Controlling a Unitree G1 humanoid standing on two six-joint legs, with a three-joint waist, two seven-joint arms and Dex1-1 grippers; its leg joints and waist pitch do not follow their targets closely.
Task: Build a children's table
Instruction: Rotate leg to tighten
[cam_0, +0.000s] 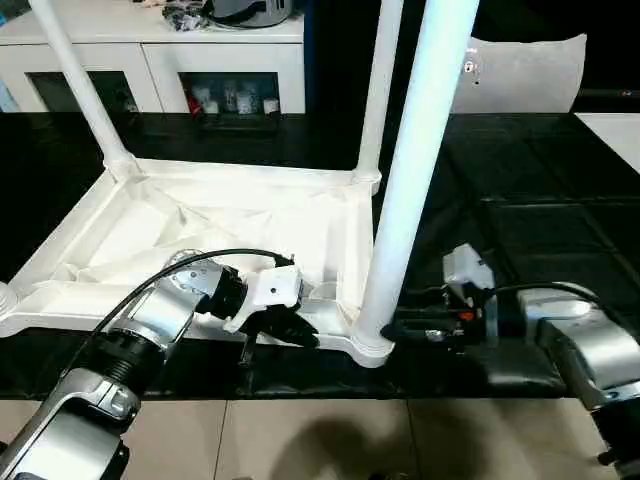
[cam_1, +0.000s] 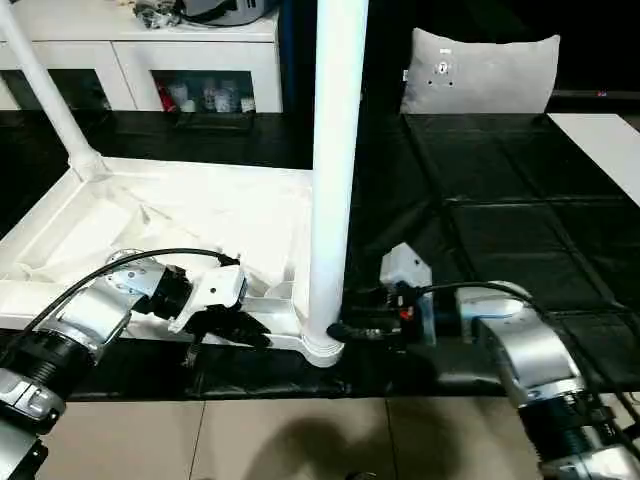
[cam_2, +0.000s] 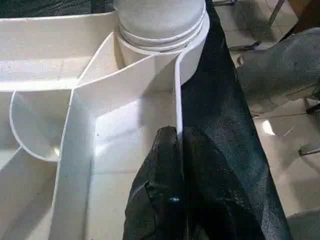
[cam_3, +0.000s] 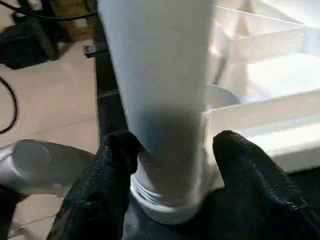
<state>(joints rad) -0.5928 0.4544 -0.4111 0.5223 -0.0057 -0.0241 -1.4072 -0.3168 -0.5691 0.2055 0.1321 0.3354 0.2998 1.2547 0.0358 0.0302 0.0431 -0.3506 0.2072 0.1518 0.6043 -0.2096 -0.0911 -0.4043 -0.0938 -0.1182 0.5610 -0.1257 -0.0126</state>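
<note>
L end effector pinches upturned table rim.

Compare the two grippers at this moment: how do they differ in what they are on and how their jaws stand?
The left gripper has its jaws pinched shut on the thin rim of the tabletop; the right gripper has its jaws spread around the near leg, low by its base. The left gripper reaches in from the table's near edge, the right gripper from beside the corner socket. Both work at the same near corner.

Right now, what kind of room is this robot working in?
Probably a lab or workshop: a black-covered work surface, a white glass-doored cabinet holding small items, and a tiled floor.
</note>
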